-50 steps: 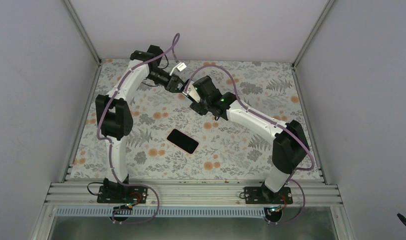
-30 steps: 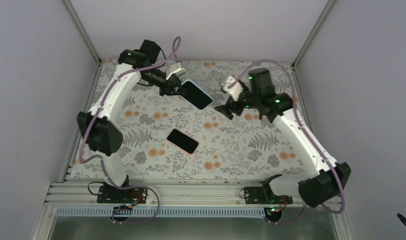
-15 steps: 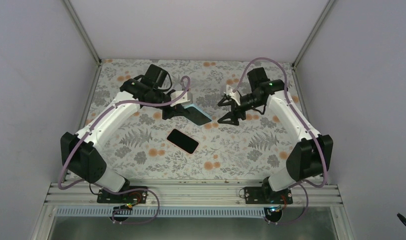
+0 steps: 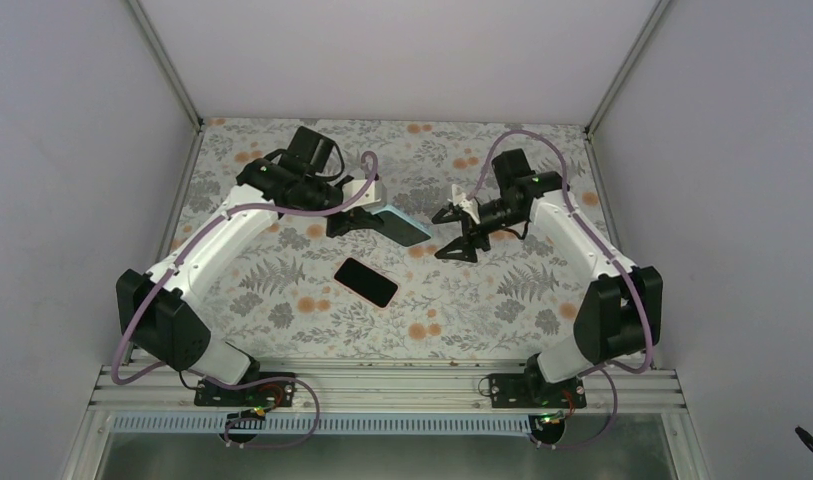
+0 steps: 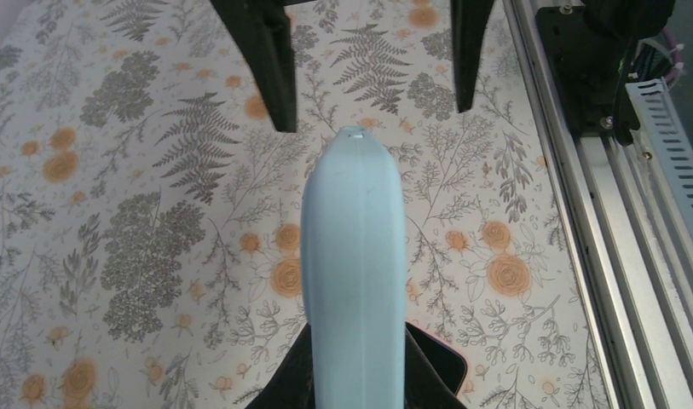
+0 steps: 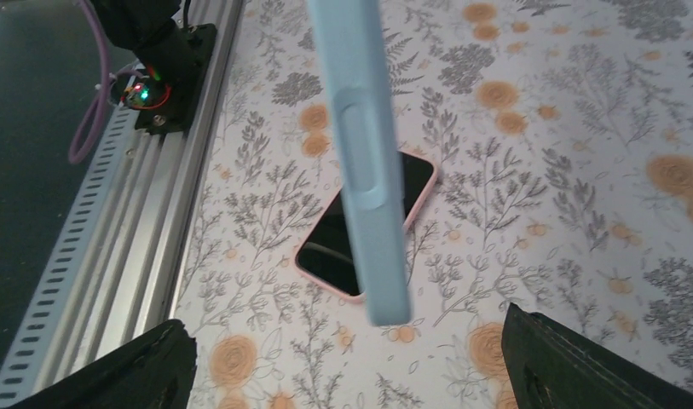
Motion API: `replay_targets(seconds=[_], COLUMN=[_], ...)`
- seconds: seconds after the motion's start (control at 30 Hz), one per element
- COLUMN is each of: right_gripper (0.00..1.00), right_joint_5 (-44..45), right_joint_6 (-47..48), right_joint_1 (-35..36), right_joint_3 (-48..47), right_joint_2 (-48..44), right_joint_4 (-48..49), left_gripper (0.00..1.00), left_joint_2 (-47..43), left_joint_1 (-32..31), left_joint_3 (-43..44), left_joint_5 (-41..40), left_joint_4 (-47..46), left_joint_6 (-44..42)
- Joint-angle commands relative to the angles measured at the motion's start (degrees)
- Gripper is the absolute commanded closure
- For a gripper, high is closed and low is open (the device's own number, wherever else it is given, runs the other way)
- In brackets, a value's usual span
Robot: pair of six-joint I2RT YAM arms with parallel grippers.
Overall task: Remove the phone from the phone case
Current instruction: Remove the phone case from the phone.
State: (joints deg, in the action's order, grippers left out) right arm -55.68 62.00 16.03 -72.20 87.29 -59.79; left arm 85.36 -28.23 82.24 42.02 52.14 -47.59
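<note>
My left gripper (image 4: 365, 217) is shut on one end of a light blue phone case (image 4: 402, 225) and holds it above the table, edge-on to both wrist cameras (image 5: 353, 273) (image 6: 366, 162). No phone shows inside it from these angles. My right gripper (image 4: 450, 233) stands open just beyond the case's free end, with one finger on each side and not touching it. In the left wrist view its two dark fingers (image 5: 266, 60) flank the case's tip.
A dark-screened phone in a pink case (image 4: 366, 281) lies flat on the floral table (image 4: 502, 290), below and in front of the held case; the right wrist view shows it (image 6: 330, 247) beneath the blue edge. Aluminium rails (image 4: 382, 385) run along the near edge.
Both arms have risen a little. The left gripper has brought the blue case higher and turned it, and the right gripper has moved left up to its free end, staying open.
</note>
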Motion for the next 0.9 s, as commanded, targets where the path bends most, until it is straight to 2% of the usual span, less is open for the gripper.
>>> replay_targets(seconds=[0.0, 0.2, 0.4, 0.6, 0.73, 0.87], right_gripper=[0.09, 0.09, 0.09, 0.09, 0.09, 0.13], right_joint_5=[-1.89, -0.91, 0.27, 0.14, 7.04, 11.03], right_joint_6=[-1.27, -1.21, 0.52, 8.44, 9.27, 8.47], right_joint_1=[-0.03, 1.39, 1.13, -1.92, -2.58, -6.07], right_joint_3=[-1.53, -3.01, -7.19, -23.89, -27.69, -33.42], right_joint_2=[1.61, 5.95, 9.69, 20.14, 23.26, 27.92], right_joint_4=[4.37, 4.81, 3.12, -13.71, -13.87, -13.89], left_gripper=[0.98, 0.98, 0.98, 0.98, 0.98, 0.98], left_joint_2=[-1.32, -0.2, 0.93, -0.72, 0.39, 1.23], left_joint_1=[-0.65, -1.8, -4.22, -7.69, -9.01, -10.85], left_joint_3=[2.34, 4.43, 7.24, 5.52, 6.51, 7.77], left_joint_5=[4.78, 7.12, 8.27, 7.16, 6.8, 4.69], left_joint_4=[0.06, 2.21, 9.56, 13.82, 20.08, 25.57], left_joint_6=[-1.69, -2.22, -5.96, -9.39, -11.93, -11.5])
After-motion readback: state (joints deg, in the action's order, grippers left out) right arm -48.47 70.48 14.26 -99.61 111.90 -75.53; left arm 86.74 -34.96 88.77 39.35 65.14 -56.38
